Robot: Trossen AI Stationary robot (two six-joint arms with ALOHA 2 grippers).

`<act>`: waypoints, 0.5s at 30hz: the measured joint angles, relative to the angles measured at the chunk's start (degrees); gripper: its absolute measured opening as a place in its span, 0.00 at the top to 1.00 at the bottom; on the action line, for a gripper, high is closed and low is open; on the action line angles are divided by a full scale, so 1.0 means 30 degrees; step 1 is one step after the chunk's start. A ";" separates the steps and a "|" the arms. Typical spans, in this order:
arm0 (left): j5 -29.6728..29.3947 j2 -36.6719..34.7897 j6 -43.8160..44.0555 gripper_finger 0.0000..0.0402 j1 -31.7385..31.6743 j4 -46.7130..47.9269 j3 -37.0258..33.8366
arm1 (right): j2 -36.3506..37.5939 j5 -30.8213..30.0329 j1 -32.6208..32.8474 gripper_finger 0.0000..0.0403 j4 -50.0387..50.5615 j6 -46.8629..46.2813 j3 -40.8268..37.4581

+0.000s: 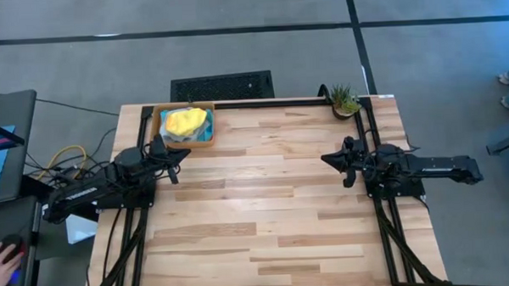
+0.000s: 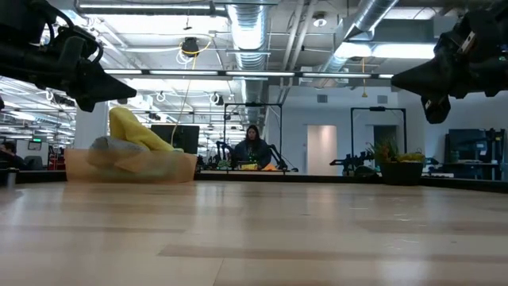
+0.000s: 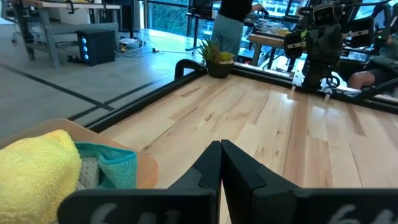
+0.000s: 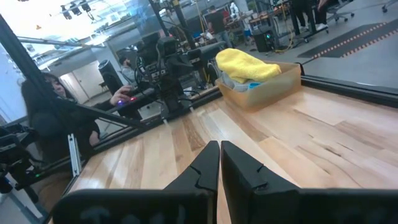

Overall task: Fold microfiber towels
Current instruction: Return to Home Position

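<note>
A soft, mounded yellow towel [image 1: 186, 121] lies atop a blue towel [image 3: 118, 168] in the orange tray [image 1: 211, 127] at the table's [image 1: 265, 202] far left corner. The left gripper [image 1: 183, 152] hovers just beside the tray, the right gripper [image 1: 325, 159] well apart, both with fingers pressed together.

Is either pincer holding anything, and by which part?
Nothing is held. The left pincer and right pincer are both shut and empty; the yellow towel lies in the orange tray.
</note>
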State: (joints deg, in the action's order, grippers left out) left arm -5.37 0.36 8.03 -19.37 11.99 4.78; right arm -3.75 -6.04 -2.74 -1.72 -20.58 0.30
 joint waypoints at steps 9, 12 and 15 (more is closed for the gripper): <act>0.0000 0.0007 0.0007 1.00 0.0003 0.0000 -0.0007 | 0.0000 -0.0007 0.0000 0.90 0.0000 0.0000 -0.0001; 0.0000 0.0000 0.0015 1.00 -0.0001 0.0000 -0.0007 | 0.0000 0.0000 0.0005 0.90 -0.0003 0.0002 -0.0001; 0.0000 0.0000 0.0049 1.00 -0.0004 0.0004 -0.0007 | 0.0000 -0.0003 0.0003 0.90 0.0000 0.0003 -0.0001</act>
State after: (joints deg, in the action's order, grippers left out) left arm -5.37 0.36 8.18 -19.38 12.00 4.75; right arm -3.75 -6.05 -2.74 -1.72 -20.57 0.30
